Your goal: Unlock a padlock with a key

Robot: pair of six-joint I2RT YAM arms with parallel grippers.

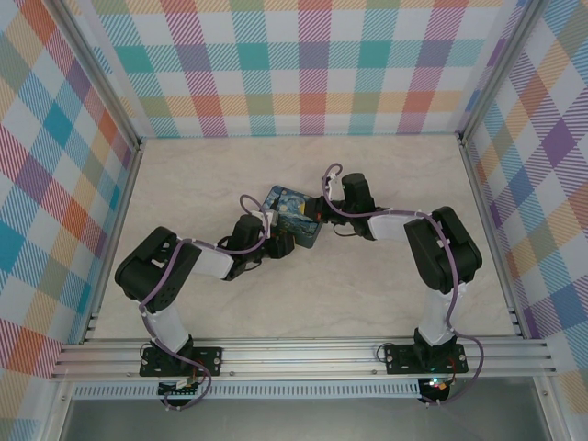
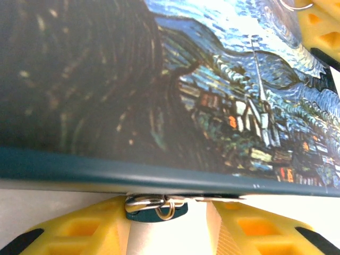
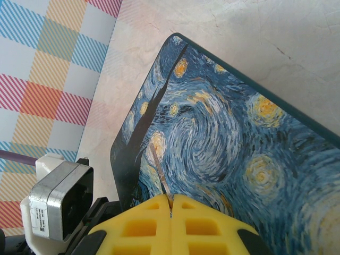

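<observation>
The padlock (image 2: 156, 208) is a tiny teal body with a silvery shackle, hanging under the lower edge of the Starry Night box (image 2: 159, 90). It lies between the yellow fingers (image 2: 79, 231) of my left gripper (image 2: 170, 212). The jaws stand apart, and the padlock touches the left finger. My right gripper (image 3: 171, 201) is shut on the key (image 3: 160, 170), whose thin grey blade sticks out over the box's painted lid (image 3: 239, 133). In the top view the left gripper (image 1: 276, 242) is at the box's near side and the right gripper (image 1: 323, 217) at its right side.
The box (image 1: 292, 215) sits mid-table on a pale marble-look surface (image 1: 386, 303). Checked walls (image 1: 303, 64) close in the back and both sides. The left arm's wrist housing (image 3: 58, 196) is close beside the right gripper. A metal rail (image 1: 303, 354) runs along the near edge.
</observation>
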